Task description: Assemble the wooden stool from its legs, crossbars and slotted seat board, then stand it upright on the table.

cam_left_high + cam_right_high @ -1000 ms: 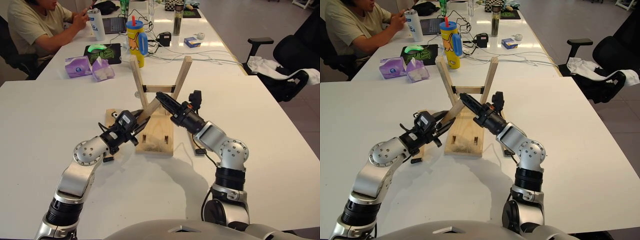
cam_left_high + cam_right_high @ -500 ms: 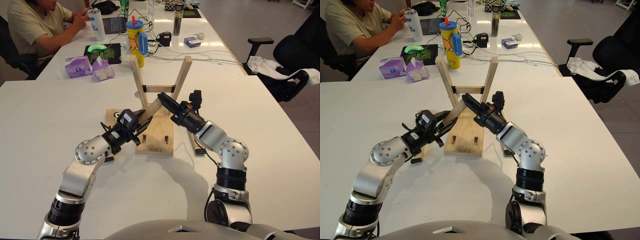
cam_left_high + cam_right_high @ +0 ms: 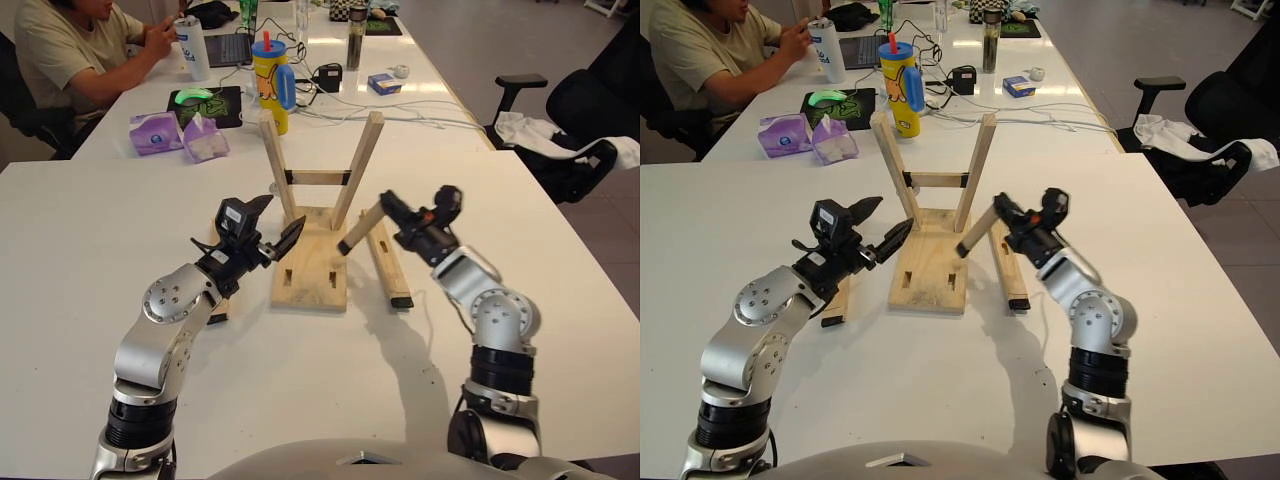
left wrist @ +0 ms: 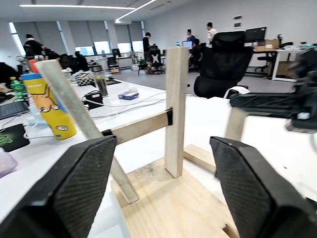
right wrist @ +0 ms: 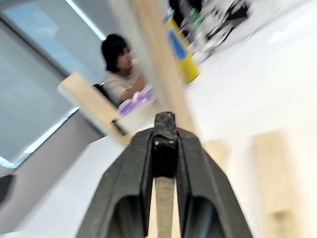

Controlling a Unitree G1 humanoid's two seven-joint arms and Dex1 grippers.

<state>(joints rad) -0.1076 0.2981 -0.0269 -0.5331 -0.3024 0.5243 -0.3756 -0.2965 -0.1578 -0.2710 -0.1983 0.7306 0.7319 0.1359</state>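
The slotted seat board (image 3: 312, 282) lies flat on the white table. Two legs (image 3: 362, 165) joined by a crossbar (image 3: 318, 178) stand up out of it. My right gripper (image 3: 392, 214) is shut on a loose wooden crossbar (image 3: 358, 229), held slanting above the board's right edge; in the right wrist view that crossbar (image 5: 165, 206) sits between the shut jaws. My left gripper (image 3: 268, 222) hangs open over the board's left side, holding nothing, its fingers (image 4: 74, 193) spread partway. A further leg (image 3: 388, 264) lies on the table right of the board. One more wooden piece (image 3: 218, 305) lies under my left arm.
A yellow cup (image 3: 271, 82), tissue packs (image 3: 205, 141), a mouse mat and cables (image 3: 400, 110) lie at the table's far side. A seated person (image 3: 70, 50) is at the far left, touching none of the stool parts. An office chair (image 3: 590, 120) stands to the right.
My right gripper has drawn back to the right, carrying the loose crossbar away from the standing pair. My left gripper has let go of that crossbar, opened partway and risen slightly.
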